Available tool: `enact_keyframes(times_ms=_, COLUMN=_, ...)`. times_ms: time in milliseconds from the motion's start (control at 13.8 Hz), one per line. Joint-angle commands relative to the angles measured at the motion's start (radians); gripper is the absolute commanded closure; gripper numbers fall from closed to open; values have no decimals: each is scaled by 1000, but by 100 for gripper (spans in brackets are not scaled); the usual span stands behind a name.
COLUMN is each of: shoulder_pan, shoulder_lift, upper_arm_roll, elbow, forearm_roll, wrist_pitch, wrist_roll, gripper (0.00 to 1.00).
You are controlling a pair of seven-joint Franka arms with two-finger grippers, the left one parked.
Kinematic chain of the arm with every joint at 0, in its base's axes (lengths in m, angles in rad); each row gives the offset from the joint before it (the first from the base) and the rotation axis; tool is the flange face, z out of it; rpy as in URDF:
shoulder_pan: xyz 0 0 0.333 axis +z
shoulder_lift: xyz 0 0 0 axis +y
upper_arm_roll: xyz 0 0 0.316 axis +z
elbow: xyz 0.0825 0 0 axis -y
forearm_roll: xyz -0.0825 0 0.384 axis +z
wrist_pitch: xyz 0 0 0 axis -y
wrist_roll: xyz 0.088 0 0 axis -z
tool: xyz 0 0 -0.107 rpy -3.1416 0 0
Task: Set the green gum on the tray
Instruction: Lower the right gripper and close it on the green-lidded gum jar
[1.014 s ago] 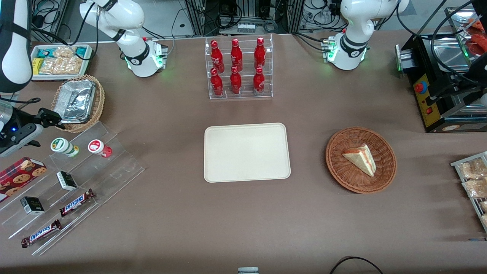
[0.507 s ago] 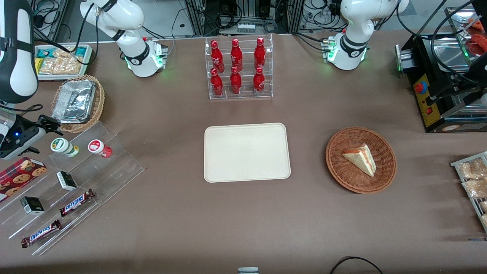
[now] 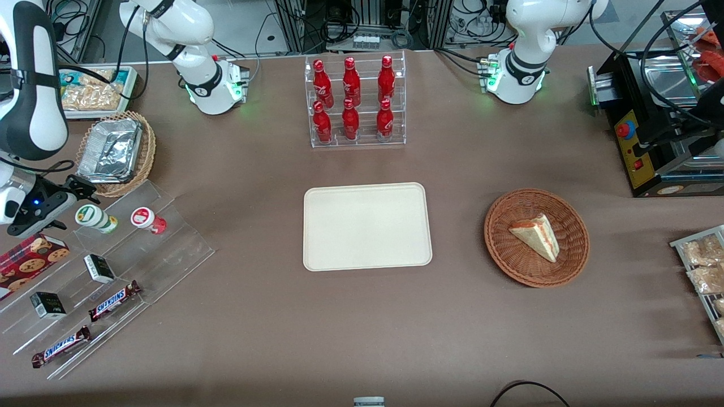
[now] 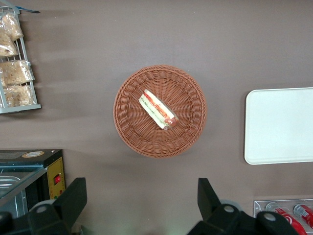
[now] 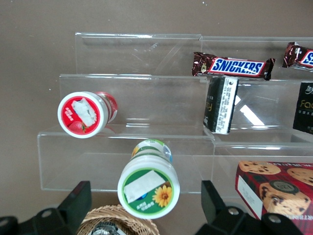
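One green gum [image 3: 95, 218] (on stand), one tray [image 3: 367, 226], gripper [image 5: 146, 208] spread above gum

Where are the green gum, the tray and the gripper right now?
green gum [image 5: 148, 185]: right wrist view, on its white lid.
tray [image 3: 367, 226]: front view, on its bare flat middle.
gripper [image 5: 145, 215]: right wrist view, midway between its open fingers, just above the green gum on the clear stand.

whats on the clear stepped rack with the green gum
On the clear rack: the green gum, red gum beside it, two Snickers bars, small dark boxes. The open claw hovers above the green gum. The cookie box is only partly in view.
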Motion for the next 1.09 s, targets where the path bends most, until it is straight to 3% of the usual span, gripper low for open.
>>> enact_keyframes(times_ms=0, shoulder_pan=-18, shoulder_lift=-14, upper_arm_roll=5, elbow=-53, forearm_roll=-16, wrist_pitch=71, wrist_roll=-9, gripper=0)
enact_keyframes(times_ms=362, shoulder_pan=-35, shoulder_lift=-11, upper_arm_roll=5, elbow=-109, forearm_roll=-16, wrist_pitch=146, wrist_roll=-46, gripper=0)
enact_keyframes(times_ms=435, shoulder_pan=-35, shoulder_lift=-11, upper_arm_roll=5, elbow=-110, forearm_roll=-16, wrist_pitch=146, wrist_roll=-46, gripper=6)
enact_keyframes(times_ms=580, shoulder_pan=-33, shoulder_lift=-11, upper_arm_roll=5, elbow=-112, forearm_roll=-16, wrist_pitch=140, wrist_roll=-44, gripper=68)
enact_keyframes(times_ms=652, shoulder_pan=-32, shoulder_lift=-11, upper_arm_roll=5, elbow=-109, forearm_roll=-16, wrist_pitch=134, wrist_roll=-40, gripper=91)
enact_keyframes(times_ms=725, shoulder_pan=-29, shoulder_lift=-12, upper_arm_roll=7, elbow=-107, forearm_roll=-14, wrist_pitch=129, wrist_roll=-29, gripper=100)
enact_keyframes(times_ms=1014, shoulder_pan=-24, shoulder_lift=-17, upper_arm_roll=13, elbow=-65, forearm_roll=-7, wrist_pitch=68, wrist_roll=-13, gripper=100)
